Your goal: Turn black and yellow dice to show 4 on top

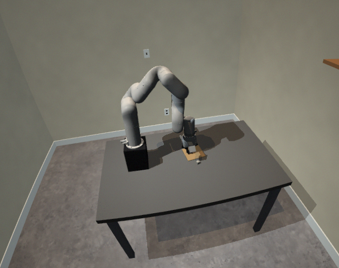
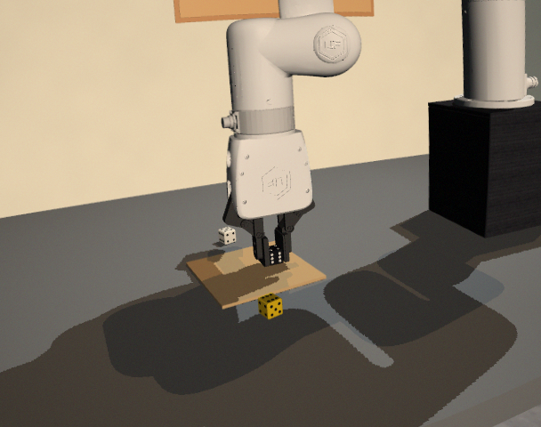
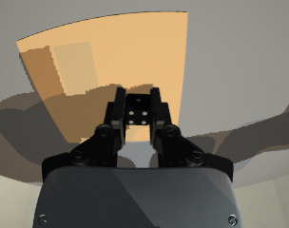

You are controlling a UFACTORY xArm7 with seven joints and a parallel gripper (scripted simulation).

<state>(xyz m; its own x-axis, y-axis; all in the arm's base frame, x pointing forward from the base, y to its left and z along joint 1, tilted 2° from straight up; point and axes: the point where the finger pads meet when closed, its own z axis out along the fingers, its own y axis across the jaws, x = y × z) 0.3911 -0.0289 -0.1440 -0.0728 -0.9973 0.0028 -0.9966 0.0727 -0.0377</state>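
My gripper (image 2: 275,258) (image 3: 138,100) is shut on the black die (image 2: 275,253) (image 3: 138,114) over the back part of the orange mat (image 1: 197,156) (image 2: 307,275) (image 3: 144,47). The die is level, with 4 facing up and 6 towards the exterior camera. It is at or just above the mat; I cannot tell if it touches. The yellow die (image 2: 270,306) lies flat on the table, off the mat just past its near edge in the exterior view, with 6 on top. The white die (image 1: 198,162) (image 2: 226,235) lies off the mat on the opposite side; its top number is unclear.
The arm's black base block (image 1: 136,158) (image 2: 459,170) stands on the grey table (image 1: 164,187) (image 2: 100,238). The arm's shadows cover part of the mat and the table around the yellow die. An orange shelf (image 1: 337,63) is on the wall, away from the arm.
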